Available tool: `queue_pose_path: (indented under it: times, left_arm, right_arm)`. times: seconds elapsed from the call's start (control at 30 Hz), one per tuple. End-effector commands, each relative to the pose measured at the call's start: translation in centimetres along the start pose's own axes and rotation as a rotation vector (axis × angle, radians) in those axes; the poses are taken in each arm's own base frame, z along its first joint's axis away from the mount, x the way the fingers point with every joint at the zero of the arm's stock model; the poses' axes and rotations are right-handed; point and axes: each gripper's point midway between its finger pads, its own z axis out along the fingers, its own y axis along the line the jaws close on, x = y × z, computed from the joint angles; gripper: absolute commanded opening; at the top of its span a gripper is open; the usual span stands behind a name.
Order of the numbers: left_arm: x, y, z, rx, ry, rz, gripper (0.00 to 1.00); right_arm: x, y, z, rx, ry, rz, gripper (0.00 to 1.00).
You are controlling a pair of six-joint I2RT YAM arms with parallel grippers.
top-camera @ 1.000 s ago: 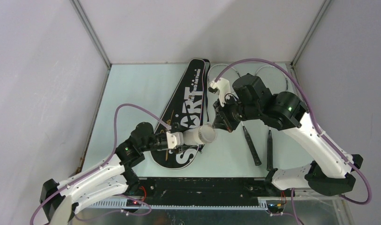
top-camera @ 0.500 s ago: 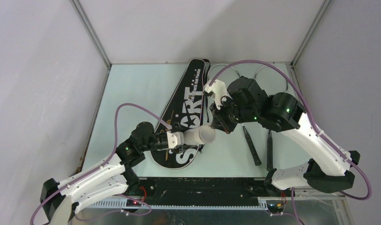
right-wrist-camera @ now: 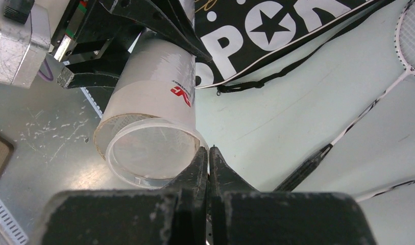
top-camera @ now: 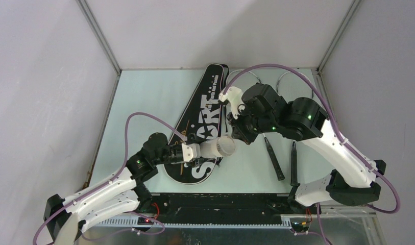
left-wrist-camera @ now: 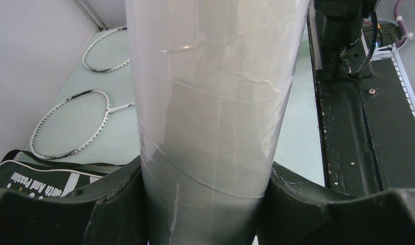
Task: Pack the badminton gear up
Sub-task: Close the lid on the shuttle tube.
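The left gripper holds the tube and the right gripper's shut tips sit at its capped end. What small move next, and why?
Probably the right gripper should ease back along the axis of the white tube to draw the clear cap off. The left gripper clamps the tube level, the cap closes its end, and the shut tips meet its rim; whether they pinch it is unclear.

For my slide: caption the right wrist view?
Shut right gripper at the rim of the white tube, left gripper holding it, black bag behind.
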Motion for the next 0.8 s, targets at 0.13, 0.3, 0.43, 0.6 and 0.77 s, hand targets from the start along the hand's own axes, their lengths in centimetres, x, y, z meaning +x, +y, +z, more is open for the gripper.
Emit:
queue_pose_path:
  times: [0.13,0.3,0.43,0.6,0.77]
  left_arm:
    - [-0.6,0.4,-0.1,-0.009,-0.005,0.001,0.51]
    - [-0.7,0.4,-0.2,-0.011,-0.009,-0.001,0.51]
    - [-0.7,0.4,-0.2,-0.013,-0.009,-0.004,0.51]
    - [-0.8,0.6,-0.2,-0.026,-0.012,-0.008,0.51]
    - [-1.8,1.0,-0.3,-0.05,-0.051,-0.027,0.5]
  right_arm:
    - [-1.2,0.4,-0.3,-0.014,-0.035,-0.028,0.11]
    - [-1.7,1.2,-0.6,-0.052,-0.072,-0.021,0.23]
    - [-1.7,1.7,-0.5,-0.073,-0.079,-0.019,0.27]
    - [-1.5,2.0,-0.3,-0.081,-0.086,-0.015,0.29]
    - [-1.5,2.2,-0.1,-0.094,-0.099,-0.019,0.33]
